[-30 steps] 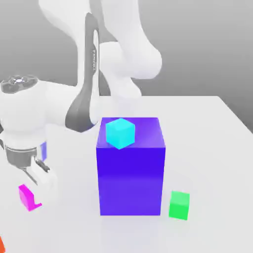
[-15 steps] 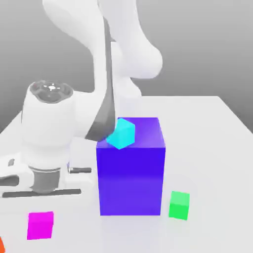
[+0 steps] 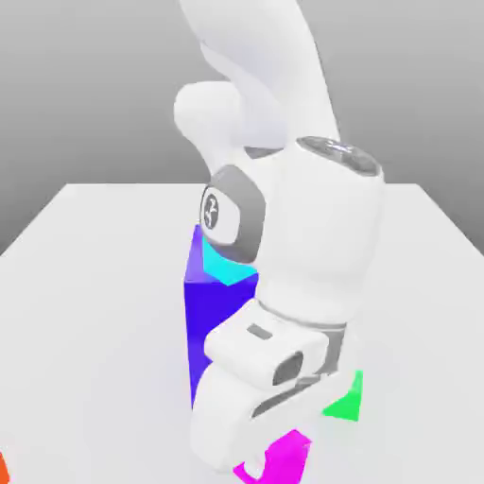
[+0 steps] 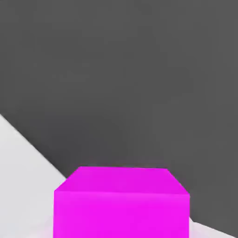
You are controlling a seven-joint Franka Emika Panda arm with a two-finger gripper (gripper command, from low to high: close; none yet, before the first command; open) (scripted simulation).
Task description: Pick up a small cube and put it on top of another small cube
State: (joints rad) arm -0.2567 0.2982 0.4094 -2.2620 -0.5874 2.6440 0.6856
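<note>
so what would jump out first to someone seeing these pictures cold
The big white robot arm would, looming in the foreground of the exterior view and hiding most of the tall blue block behind it. Next comes the magenta cube, held in the shut gripper at the bottom of the exterior view and large in the hand view. A sliver of the green cube peeks out just to the exterior view's right of the hand.
</note>
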